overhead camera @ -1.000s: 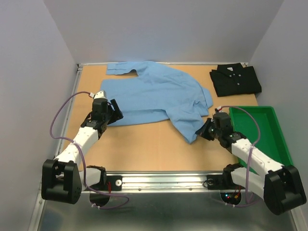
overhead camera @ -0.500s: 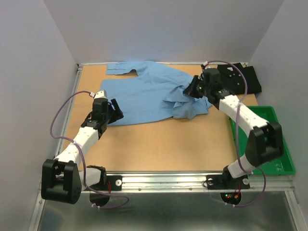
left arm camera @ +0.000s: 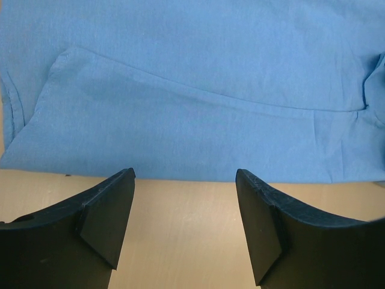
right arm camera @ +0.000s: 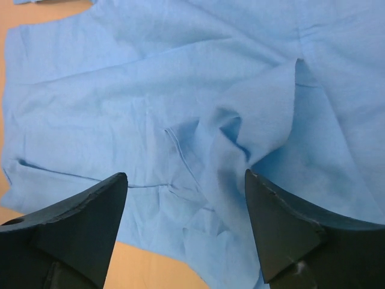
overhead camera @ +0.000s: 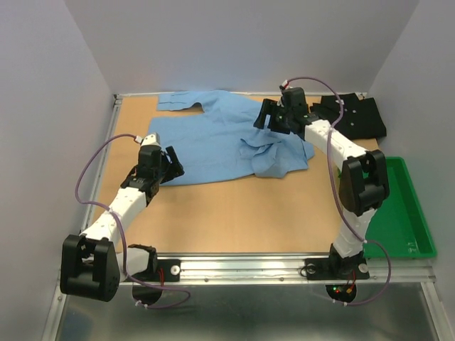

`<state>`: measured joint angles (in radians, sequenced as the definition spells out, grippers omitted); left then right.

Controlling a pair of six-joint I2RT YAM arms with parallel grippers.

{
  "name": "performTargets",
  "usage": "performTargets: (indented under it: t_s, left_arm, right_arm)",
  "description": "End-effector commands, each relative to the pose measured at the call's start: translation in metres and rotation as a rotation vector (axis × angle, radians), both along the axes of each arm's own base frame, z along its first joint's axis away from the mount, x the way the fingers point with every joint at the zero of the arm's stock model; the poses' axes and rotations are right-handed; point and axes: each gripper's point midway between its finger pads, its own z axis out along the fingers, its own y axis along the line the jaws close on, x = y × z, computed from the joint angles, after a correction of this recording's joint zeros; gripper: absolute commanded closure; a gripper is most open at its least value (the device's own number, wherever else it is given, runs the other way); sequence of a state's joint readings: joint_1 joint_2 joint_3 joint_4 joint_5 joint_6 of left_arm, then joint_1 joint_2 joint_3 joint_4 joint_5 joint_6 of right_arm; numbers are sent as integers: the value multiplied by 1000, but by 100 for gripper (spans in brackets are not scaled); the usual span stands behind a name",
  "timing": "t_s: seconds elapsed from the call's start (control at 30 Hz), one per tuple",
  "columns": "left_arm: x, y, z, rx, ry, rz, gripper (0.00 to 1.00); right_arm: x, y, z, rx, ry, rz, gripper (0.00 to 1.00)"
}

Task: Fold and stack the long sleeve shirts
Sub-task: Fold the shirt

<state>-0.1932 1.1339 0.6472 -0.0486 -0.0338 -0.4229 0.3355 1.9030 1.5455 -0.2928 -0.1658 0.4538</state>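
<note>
The light blue shirt (overhead camera: 220, 138) lies spread across the middle and back of the table, with a rumpled fold of cloth (overhead camera: 274, 156) bunched on its right side. A folded black shirt (overhead camera: 355, 117) rests at the back right. My right gripper (overhead camera: 269, 122) hovers open over the blue shirt's right half, and the right wrist view shows crumpled blue cloth (right arm camera: 228, 156) below the spread fingers, nothing held. My left gripper (overhead camera: 170, 162) is open at the shirt's near-left hem (left arm camera: 192, 174), with bare table between its fingers.
A green plastic tray (overhead camera: 398, 206) stands at the right edge of the table. One blue sleeve (overhead camera: 181, 101) reaches toward the back rail. White walls close in the left, right and back sides.
My right gripper carried the hanging right part of the blue shirt from the front right up onto the shirt body, then opened and let it drop there. The left arm has stayed put.
</note>
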Motion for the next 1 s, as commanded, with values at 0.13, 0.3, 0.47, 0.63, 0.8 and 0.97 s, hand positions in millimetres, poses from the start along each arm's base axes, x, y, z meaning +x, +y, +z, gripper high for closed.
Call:
performTargets:
  t_s: [0.13, 0.3, 0.47, 0.63, 0.8, 0.97]
  left_arm:
    - [2, -15, 17, -1, -75, -70, 20]
    - [3, -14, 17, 7, -77, -66, 20]
    - [3, -15, 15, 5, -69, -71, 20]
    - [3, -16, 15, 2, -69, -73, 20]
    - [3, -15, 17, 3, -75, -69, 20]
    - [3, -15, 18, 4, -78, -70, 20]
  right_arm:
    - [-42, -54, 62, -147, -165, -75, 16]
    - [-86, -55, 43, -133, -124, 14, 24]
    - [-111, -54, 3, -139, -45, 72, 32]
    - [-113, -51, -28, -147, -16, 102, 36]
    - [-106, -46, -45, -157, -11, 126, 39]
    - [-96, -45, -59, -201, -9, 157, 49]
